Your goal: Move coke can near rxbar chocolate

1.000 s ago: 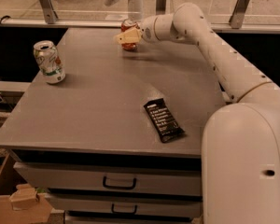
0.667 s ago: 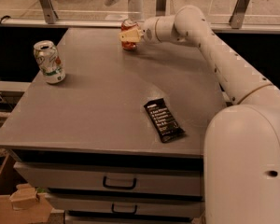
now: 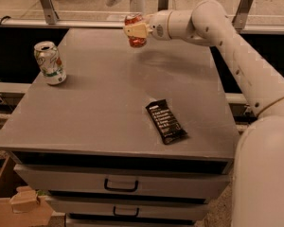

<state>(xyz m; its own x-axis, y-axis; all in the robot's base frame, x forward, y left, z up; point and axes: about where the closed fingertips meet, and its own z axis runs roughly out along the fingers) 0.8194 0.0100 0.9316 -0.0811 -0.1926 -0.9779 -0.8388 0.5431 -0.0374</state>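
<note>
The coke can [image 3: 136,38] is red with a silver top and is held upright above the far part of the grey table [image 3: 99,108]. My gripper [image 3: 135,30] is shut on the coke can, reaching in from the right on a long white arm. The can's shadow falls on the tabletop to its right. The rxbar chocolate [image 3: 166,121] is a flat black wrapper with white lettering, lying on the table near the front right, well apart from the can.
A white and green can [image 3: 49,63] stands upright at the table's left edge. Drawers [image 3: 120,185] sit under the tabletop. A cardboard box [image 3: 16,205] is on the floor at lower left. A railing and metal posts run behind the table.
My gripper has lifted the coke can off the far part of the table. The rxbar and the white and green can have not moved.
</note>
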